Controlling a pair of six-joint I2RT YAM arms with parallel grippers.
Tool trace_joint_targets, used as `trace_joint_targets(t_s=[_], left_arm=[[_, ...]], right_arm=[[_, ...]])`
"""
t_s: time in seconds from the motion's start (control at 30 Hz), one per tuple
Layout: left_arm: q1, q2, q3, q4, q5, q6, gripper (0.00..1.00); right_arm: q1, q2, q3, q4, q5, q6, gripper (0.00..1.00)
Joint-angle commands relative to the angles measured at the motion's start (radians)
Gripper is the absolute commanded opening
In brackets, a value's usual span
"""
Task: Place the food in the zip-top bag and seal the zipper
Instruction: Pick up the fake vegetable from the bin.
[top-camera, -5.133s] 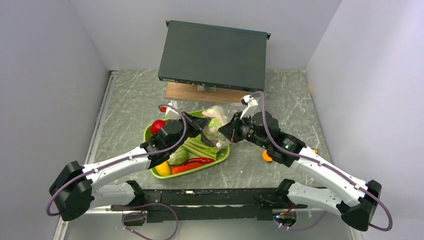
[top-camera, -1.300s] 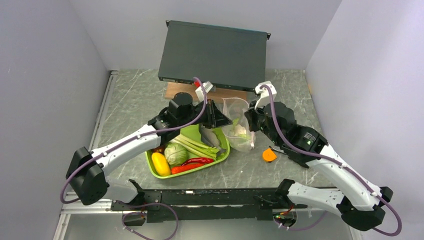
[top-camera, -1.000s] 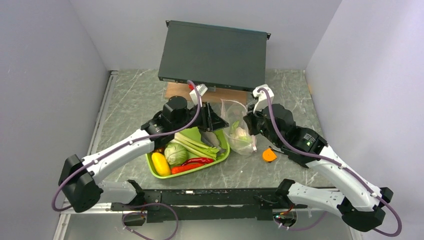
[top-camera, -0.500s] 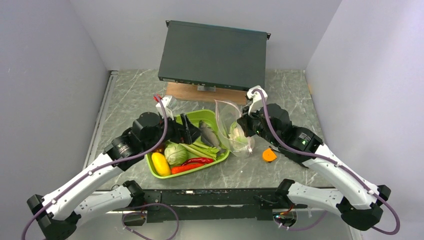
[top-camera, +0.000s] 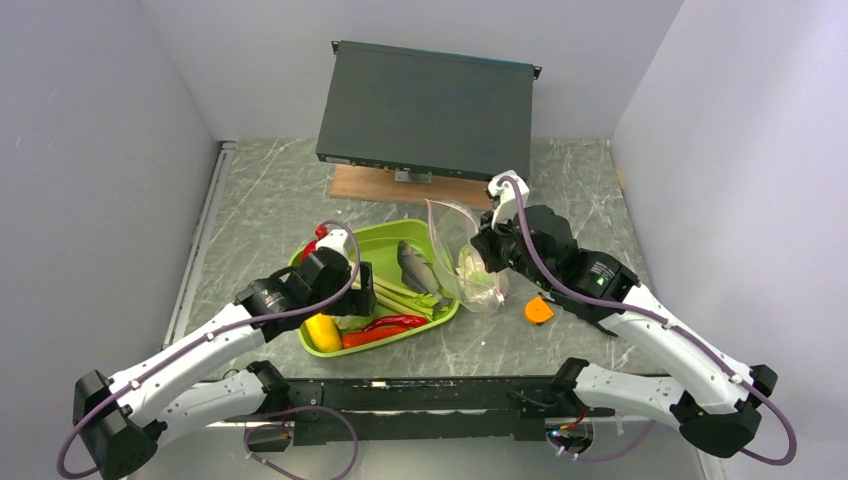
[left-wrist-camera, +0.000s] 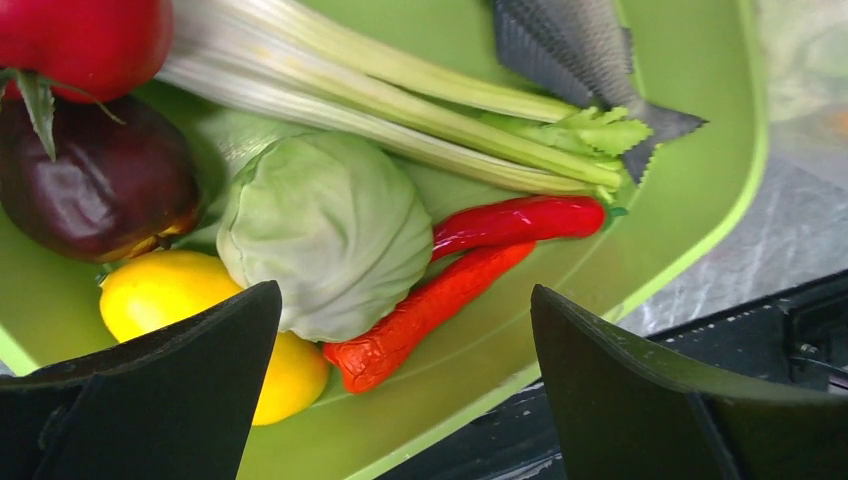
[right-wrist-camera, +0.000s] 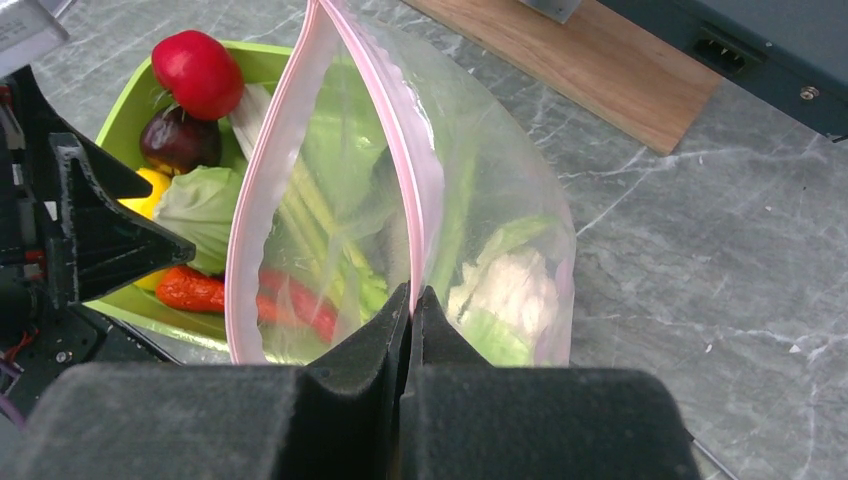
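Observation:
The zip-top bag (top-camera: 462, 258) stands upright beside the green tray (top-camera: 384, 238), mouth open. My right gripper (right-wrist-camera: 412, 292) is shut on the bag's (right-wrist-camera: 490, 190) rim at the pink zipper (right-wrist-camera: 268, 180). A white cauliflower (right-wrist-camera: 512, 285) lies inside. My left gripper (left-wrist-camera: 405, 295) hangs open and holds nothing, low over the tray's (left-wrist-camera: 700, 150) near-left part. Below it lie a pale cabbage (left-wrist-camera: 325, 230), yellow fruit (left-wrist-camera: 160, 295), red chillies (left-wrist-camera: 520, 218), purple bulb (left-wrist-camera: 95, 185), tomato (left-wrist-camera: 90, 35), green stalks (left-wrist-camera: 400, 100) and grey fish (left-wrist-camera: 570, 40).
A black box (top-camera: 430, 110) rests on a wooden board (top-camera: 400, 187) at the back of the table. A small orange object (top-camera: 538, 310) lies on the marble right of the bag. Grey walls close in on both sides.
My left gripper has drawn back from the bag's mouth to the tray's near-left part, and its jaws have opened wide. The right gripper keeps its hold on the bag rim.

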Motion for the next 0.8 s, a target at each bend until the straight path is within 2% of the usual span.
trace_joint_targets(t_s=[0.0, 0.2, 0.47, 0.77], left_arm=[[-0.007, 0.012, -0.011, -0.017, -0.065, -0.025, 1.0], [-0.01, 0.038, -0.048, 0.021, -0.09, 0.005, 1.0], [-0.056, 0.15, -0.044, -0.003, -0.18, 0.032, 1.0], [-0.089, 0.256, -0.061, 0.032, -0.199, 0.058, 1.0]], right_arm=[[0.002, -0.011, 0.004, 0.046, -0.009, 0.005, 0.0], [0.003, -0.007, 0.001, 0.055, -0.027, 0.02, 0.0], [0.003, 0.007, 0.014, 0.027, -0.041, 0.041, 0.0], [0.002, 0.023, 0.01, 0.028, -0.048, 0.048, 0.0]])
